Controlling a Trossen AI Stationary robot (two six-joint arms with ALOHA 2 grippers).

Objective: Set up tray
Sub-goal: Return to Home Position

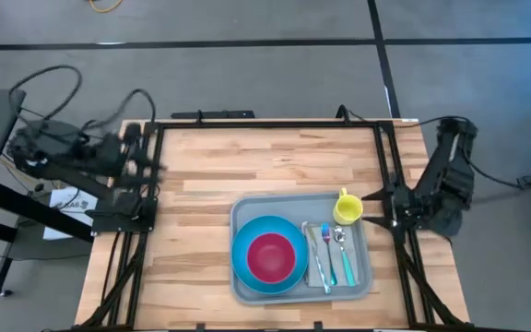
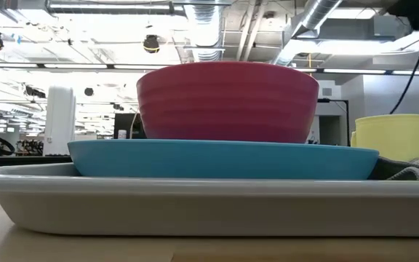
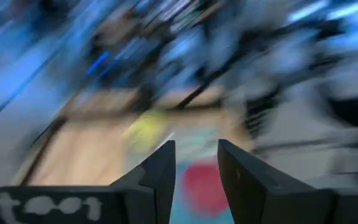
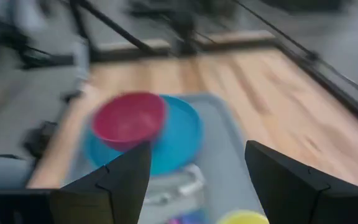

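The grey tray [image 1: 300, 281] lies on the wooden table, right of centre. On it a red bowl [image 1: 271, 256] sits in a round blue plate [image 1: 247, 242]. Right of them a fork and a teal-handled spoon [image 1: 343, 251] lie on a grey napkin [image 1: 319, 267]. A yellow cup [image 1: 347, 207] stands at the tray's far right corner. My left gripper [image 1: 155, 166] hovers open at the table's left edge, away from the tray. My right gripper [image 1: 378, 205] is open just right of the cup, and the cup [image 4: 244, 218] shows low between its fingers.
A black metal frame [image 1: 265, 122] runs around the table's edges. Bare wood [image 1: 201, 203] lies left of the tray and along the far side. In the low view the tray rim [image 2: 195, 207], plate [image 2: 224, 160] and bowl [image 2: 228, 102] fill the foreground.
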